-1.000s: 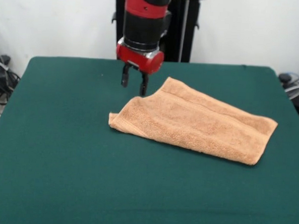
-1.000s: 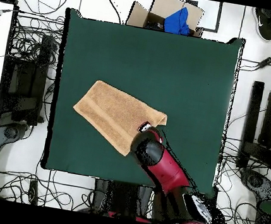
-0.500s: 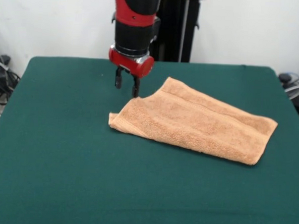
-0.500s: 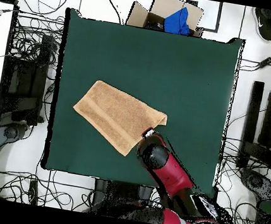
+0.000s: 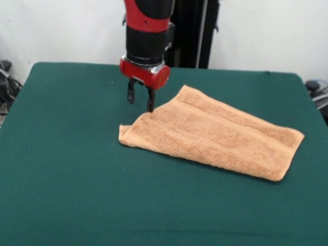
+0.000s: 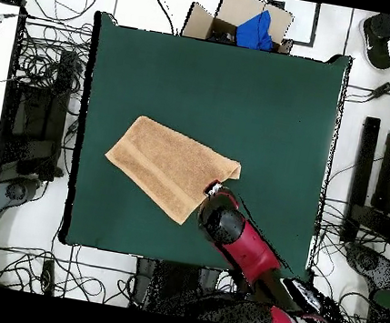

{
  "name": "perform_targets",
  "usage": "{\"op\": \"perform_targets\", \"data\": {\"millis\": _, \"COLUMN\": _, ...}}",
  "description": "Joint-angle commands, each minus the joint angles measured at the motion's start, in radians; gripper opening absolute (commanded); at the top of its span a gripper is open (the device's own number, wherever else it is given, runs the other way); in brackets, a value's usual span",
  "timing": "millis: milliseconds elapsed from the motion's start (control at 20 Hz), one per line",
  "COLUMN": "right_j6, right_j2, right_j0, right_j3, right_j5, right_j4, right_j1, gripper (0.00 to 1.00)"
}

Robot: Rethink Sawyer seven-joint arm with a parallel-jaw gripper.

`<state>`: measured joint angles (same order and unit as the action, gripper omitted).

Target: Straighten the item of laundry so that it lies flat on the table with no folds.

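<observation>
- The hand towel (image 5: 212,135), light orange-tan terry, lies on the dark green tabletop (image 5: 68,195), set at a slant to the table edges.
- In the front view it runs from a folded end near the middle of the tabletop out to a squarer end toward the right side; the folded end shows a doubled, rounded edge, so the towel is not lying in a single layer.
- A woven band runs lengthwise along the towel near its far edge.
- In the overhead view the hand towel (image 6: 170,169) sits left of the table's centre, well clear of every edge of the tabletop (image 6: 274,99).
- The hand (image 5: 141,98) hangs from the red and black arm (image 5: 147,29) with its two dark fingers (image 5: 150,102) pointing down and a clear gap between them, gripping nothing.
- The finger tips are about midway along the towel's folded end; one stands at the towel's edge, but whether it touches the cloth cannot be told.
- From above, the arm (image 6: 224,229) covers most of the hand; only a pale bit of it shows beside the middle of the towel's end edge.
- Containers: an open cardboard box (image 6: 224,19) stands on the floor just past one table edge in the overhead view, with a crumpled blue cloth (image 6: 256,30) inside it.
- Cables (image 6: 46,52) sprawl over the white floor around the table.
</observation>
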<state>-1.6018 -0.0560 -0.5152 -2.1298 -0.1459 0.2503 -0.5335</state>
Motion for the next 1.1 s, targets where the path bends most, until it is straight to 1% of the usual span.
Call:
{"op": "perform_targets", "data": {"millis": 50, "right_j6": -0.309, "right_j2": -0.171, "right_j0": -0.031, "right_j3": -0.008, "right_j5": -0.112, "right_j4": -0.045, "right_j1": -0.005, "gripper": 1.00}}
{"op": "perform_targets", "data": {"millis": 250, "right_j6": -0.310, "right_j2": -0.176, "right_j0": -0.025, "right_j3": -0.044, "right_j5": -0.055, "right_j4": -0.016, "right_j1": -0.075, "gripper": 1.00}}
{"op": "perform_targets", "data": {"millis": 350, "right_j6": -0.310, "right_j2": -0.181, "right_j0": -0.025, "right_j3": -0.053, "right_j5": -0.038, "right_j4": -0.005, "right_j1": -0.093, "gripper": 1.00}}
{"op": "perform_targets", "data": {"millis": 500, "right_j6": -0.314, "right_j2": -0.188, "right_j0": -0.026, "right_j3": -0.066, "right_j5": -0.037, "right_j4": 0.002, "right_j1": -0.104, "gripper": 1.00}}
{"op": "perform_targets", "data": {"millis": 800, "right_j6": -0.309, "right_j2": -0.220, "right_j0": -0.063, "right_j3": -0.108, "right_j5": 0.005, "right_j4": 0.002, "right_j1": -0.156, "gripper": 1.00}}
{"op": "perform_targets", "data": {"millis": 1100, "right_j6": -0.316, "right_j2": -0.249, "right_j0": -0.081, "right_j3": -0.133, "right_j5": 0.004, "right_j4": 0.006, "right_j1": -0.170, "gripper": 1.00}}
